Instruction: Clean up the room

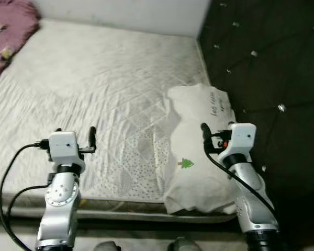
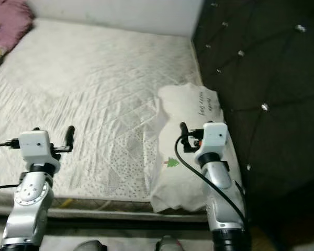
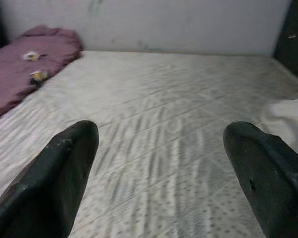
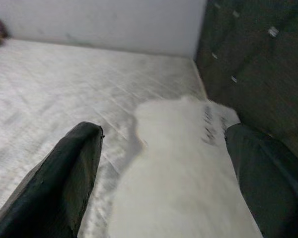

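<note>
Nearest the camera, two silver robot arms are reaching forward over the near edge of a bed. The left gripper (image 3: 161, 148) is hovering above the bare mattress (image 1: 94, 94), its two black fingers (image 3: 64, 168) spread wide apart and holding nothing. The right gripper (image 4: 164, 148) is hovering over a white pillow (image 1: 199, 157), its fingers likewise spread wide and empty, one to each side of the pillow as seen along the wrist.

The pillow is lying at the right side of the mattress, right beside a dark tufted headboard (image 1: 272, 63) studded with shiny buttons. It is showing a small green tree print (image 1: 186, 163) toward its near end and some dark handwriting-like lettering (image 1: 215, 102) toward its far end. The near end of the pillow is reaching the mattress edge.

The mattress is covered in a pale quilted sheet with a dotted diamond pattern. At the far left corner, a crumpled mauve blanket (image 1: 8, 31) is lying on the bed. Beyond the bed, a plain white wall (image 1: 120, 13) is standing.
</note>
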Motion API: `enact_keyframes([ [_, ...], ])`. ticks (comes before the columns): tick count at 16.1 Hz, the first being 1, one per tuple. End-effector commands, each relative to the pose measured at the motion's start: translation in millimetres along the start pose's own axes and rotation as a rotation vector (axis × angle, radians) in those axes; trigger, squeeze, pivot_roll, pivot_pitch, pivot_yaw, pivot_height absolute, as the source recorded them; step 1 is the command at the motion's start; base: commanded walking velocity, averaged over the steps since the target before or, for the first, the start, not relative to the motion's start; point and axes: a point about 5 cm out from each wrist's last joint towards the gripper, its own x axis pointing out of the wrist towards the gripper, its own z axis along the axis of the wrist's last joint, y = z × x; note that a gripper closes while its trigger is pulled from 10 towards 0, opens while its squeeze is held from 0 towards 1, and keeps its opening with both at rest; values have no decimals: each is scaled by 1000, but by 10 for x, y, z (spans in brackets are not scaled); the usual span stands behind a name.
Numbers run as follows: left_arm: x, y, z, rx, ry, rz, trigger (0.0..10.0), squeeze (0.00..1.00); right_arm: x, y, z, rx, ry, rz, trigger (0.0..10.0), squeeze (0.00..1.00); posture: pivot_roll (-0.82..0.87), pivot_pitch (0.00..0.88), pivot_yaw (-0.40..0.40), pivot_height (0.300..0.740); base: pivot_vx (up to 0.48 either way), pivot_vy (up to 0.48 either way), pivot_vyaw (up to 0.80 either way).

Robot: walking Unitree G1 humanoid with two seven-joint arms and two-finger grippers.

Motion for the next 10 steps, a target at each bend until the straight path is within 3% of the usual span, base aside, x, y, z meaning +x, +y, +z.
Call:
enact_keyframes([
  [1, -8, -74, -10, -5, 8, -37, 10000, 0, -5, -47, -53, -6, 27, -19, 10000, 0, -4, 91, -54, 740, 0, 480, 0],
  [10, 8, -71, -9, -12, 11, -41, 10000, 0, 22, -30, -68, -7, 28, -20, 10000, 0, 1, 85, -54, 740, 0, 480, 0],
])
